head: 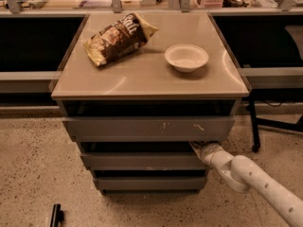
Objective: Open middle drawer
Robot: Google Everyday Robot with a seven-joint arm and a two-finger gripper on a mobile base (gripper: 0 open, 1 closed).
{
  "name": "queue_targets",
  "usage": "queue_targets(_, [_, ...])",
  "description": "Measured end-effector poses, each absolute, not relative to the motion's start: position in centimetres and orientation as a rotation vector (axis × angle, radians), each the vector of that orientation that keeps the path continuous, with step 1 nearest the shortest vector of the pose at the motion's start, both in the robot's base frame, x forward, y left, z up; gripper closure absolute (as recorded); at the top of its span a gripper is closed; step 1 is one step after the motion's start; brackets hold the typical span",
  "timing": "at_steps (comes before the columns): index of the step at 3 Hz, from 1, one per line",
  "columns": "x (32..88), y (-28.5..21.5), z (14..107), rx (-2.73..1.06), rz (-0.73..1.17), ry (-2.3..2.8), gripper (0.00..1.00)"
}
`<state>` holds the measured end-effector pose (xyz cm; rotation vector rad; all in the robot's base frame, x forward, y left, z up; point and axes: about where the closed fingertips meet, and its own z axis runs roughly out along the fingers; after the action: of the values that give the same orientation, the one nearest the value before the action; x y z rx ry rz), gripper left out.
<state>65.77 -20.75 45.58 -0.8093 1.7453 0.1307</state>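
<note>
The middle drawer point(142, 161) is a plain grey handleless front with a faint pale scuff on its lower edge, second of three in the cabinet under the tan tabletop. My gripper point(197, 147) reaches in from the lower right on a white arm and sits at the drawer's top right corner, in the dark gap under the top drawer point(147, 128). Its tips are hidden in that gap. The bottom drawer point(150, 182) is the narrowest-looking front below.
A chip bag point(118, 38) and a white bowl point(186, 57) lie on the tabletop point(142, 77). A dark chair leg with a caster point(254, 135) stands right of the cabinet. A small black object point(56, 215) lies on the speckled floor at lower left.
</note>
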Motion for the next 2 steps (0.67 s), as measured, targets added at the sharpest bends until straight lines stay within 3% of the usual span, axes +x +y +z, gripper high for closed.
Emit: queue_targets(2, [65.92,-20.32,45.03,-0.815,0.141,1.800,1.00])
